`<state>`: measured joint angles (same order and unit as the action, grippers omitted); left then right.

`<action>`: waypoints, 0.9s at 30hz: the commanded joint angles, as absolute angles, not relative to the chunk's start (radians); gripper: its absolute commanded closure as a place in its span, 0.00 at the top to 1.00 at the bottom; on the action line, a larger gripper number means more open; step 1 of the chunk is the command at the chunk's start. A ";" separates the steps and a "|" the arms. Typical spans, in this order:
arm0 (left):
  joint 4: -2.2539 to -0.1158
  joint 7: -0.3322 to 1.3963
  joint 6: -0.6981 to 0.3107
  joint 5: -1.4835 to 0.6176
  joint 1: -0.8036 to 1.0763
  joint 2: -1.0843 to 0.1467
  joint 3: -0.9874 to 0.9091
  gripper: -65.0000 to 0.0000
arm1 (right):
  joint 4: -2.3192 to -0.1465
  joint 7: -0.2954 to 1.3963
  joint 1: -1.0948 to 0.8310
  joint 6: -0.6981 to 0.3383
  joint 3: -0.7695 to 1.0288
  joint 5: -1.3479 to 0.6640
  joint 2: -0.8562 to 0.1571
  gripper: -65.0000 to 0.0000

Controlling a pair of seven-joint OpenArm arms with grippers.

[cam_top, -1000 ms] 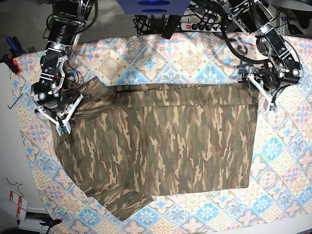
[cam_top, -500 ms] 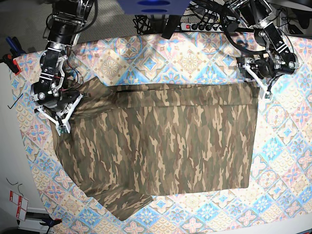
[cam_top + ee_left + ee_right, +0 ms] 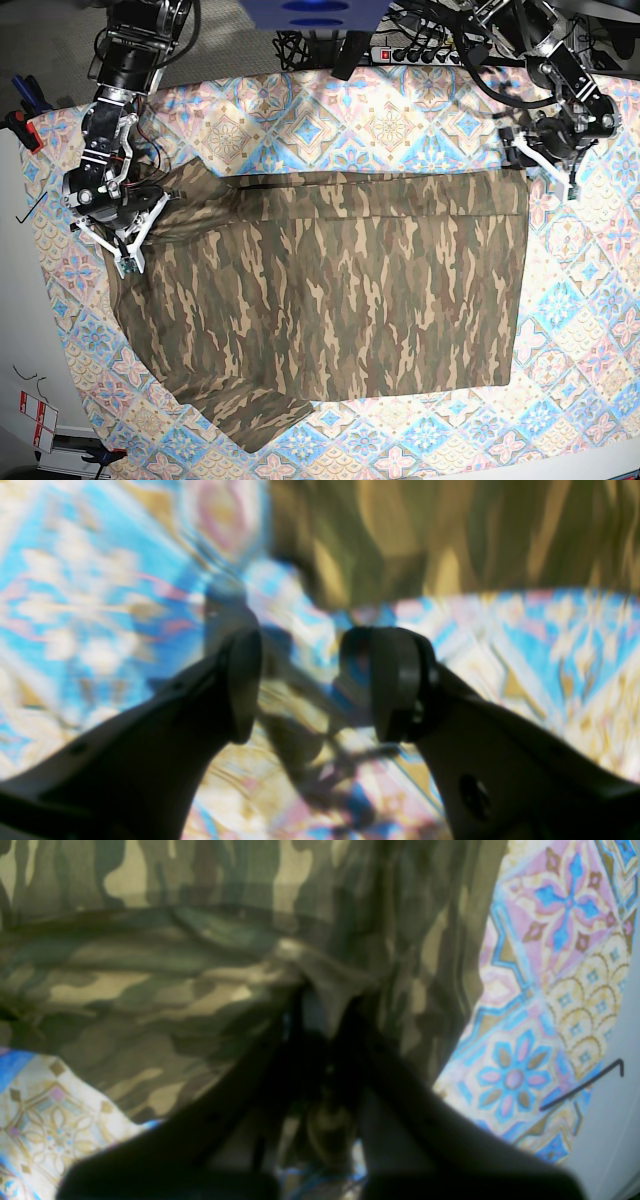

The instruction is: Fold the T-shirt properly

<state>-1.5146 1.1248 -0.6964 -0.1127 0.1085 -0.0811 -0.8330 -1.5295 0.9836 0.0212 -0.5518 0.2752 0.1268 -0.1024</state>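
Jaws: those of the right gripper [image 3: 133, 248], at the left of the base view, are closed on a bunched fold of the T-shirt [image 3: 330, 300]; those of the left gripper [image 3: 545, 163], at the right of that view, stand apart with nothing between them.

Base view, left to right. A black clamp [image 3: 22, 125] sits at the far left edge of the table. The right gripper rests on the shirt's upper left corner, where the fabric is drawn up into a small peak. The shirt lies spread across the middle of the patterned cloth [image 3: 400, 125], its long upper edge running nearly straight and level, with a folded band along it. Its lower left part tapers to a point near the cloth's bottom edge; its right side ends in a fairly straight vertical edge. A power strip [image 3: 415, 52] lies beyond the cloth at the top. The left gripper hovers over bare cloth just beside the shirt's upper right corner, apart from it.

Right wrist view. Dark fingers [image 3: 350, 1040] pinch gathered camouflage fabric [image 3: 150, 980]; patterned cloth [image 3: 550, 965] shows at the right.

Left wrist view (blurred). Two dark pads [image 3: 395, 680] are separated over the cloth [image 3: 100, 580], with the shirt's edge [image 3: 450, 540] lying beyond them.
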 commanded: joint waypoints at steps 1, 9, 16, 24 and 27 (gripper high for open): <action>-1.527 1.109 -0.698 -0.120 0.101 -0.096 -0.849 0.50 | -1.547 0.970 0.036 -0.550 0.277 0.124 -0.113 0.00; -1.489 1.104 -0.698 -0.275 0.101 -0.096 -0.846 0.50 | -1.547 0.970 0.036 -0.550 0.275 0.125 -0.113 0.00; -1.376 1.099 -0.698 -0.321 0.088 -0.104 -0.846 0.50 | -1.549 0.970 0.036 -0.549 0.240 0.125 -0.113 0.00; -1.368 1.026 -0.698 -0.328 0.094 -0.104 -0.849 0.50 | -1.549 0.970 0.036 -0.549 0.237 0.125 -0.113 0.00; -1.368 1.026 -0.698 -0.331 0.093 -0.102 -0.849 0.49 | -1.549 0.970 0.036 -0.549 0.237 0.125 -0.113 0.00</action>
<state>-1.3556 1.0359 -0.6960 -0.3153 0.0998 -0.0914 -0.8467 -1.5299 0.9867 0.0193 -0.5484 0.2352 0.1272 -0.1024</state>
